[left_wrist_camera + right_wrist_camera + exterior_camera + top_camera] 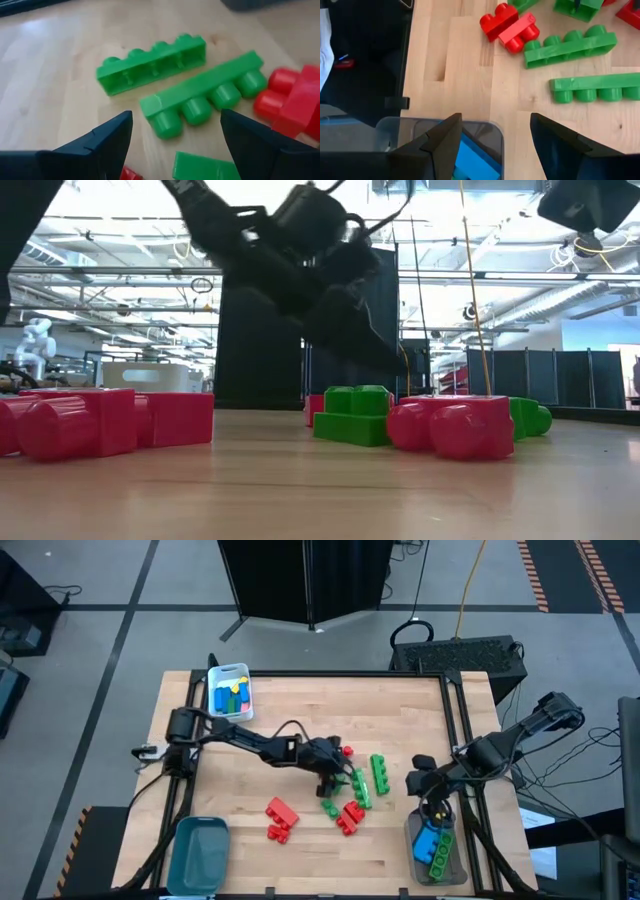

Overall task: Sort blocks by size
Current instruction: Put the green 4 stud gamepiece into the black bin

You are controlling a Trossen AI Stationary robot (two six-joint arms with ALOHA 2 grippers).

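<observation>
Grey floor (90,650), dark partition (258,345), bright ceiling lights overhead.

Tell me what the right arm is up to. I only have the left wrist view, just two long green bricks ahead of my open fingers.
Observer: The right gripper hangs over the clear bin, at the table's lower right corner in the high view. Its fingers are open and hold nothing.
Operator: Anything in that bin?
Observer: Yes, a blue block and a green block lie in it.
Operator: Any other bin with blocks in it?
Observer: The white bin, at the upper left corner, holds blue, yellow and green blocks.
</observation>
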